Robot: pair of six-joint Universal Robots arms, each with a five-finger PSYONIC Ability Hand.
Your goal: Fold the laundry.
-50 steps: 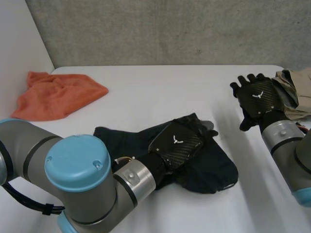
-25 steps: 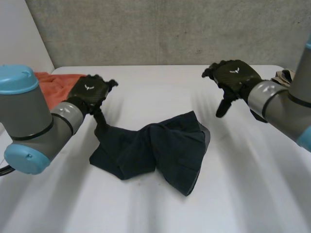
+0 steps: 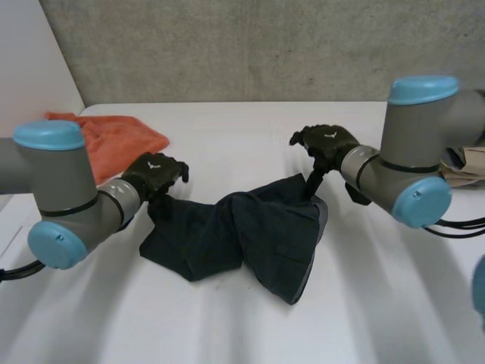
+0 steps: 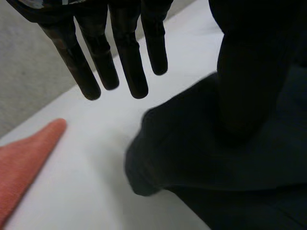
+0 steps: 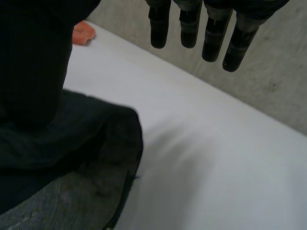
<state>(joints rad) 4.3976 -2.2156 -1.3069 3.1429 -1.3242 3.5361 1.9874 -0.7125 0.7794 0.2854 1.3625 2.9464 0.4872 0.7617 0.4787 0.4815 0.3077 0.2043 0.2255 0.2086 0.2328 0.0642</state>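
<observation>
While dark garment (image 3: 250, 235) lies on white table (image 3: 227, 136) — wall (image 3: 265, 45) behind — left robot hand (image 3: 155, 173), right robot hand (image 3: 327, 142) spread

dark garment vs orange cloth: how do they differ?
The dark garment lies in the middle of the table, the left hand and right hand at its ends; the orange cloth sits at the table's far left corner, apart from both hands. The dark garment is near-black, the orange cloth bright. Both lie crumpled, unfolded.

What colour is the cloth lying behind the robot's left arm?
The cloth is orange; the head view shows it best.
</observation>
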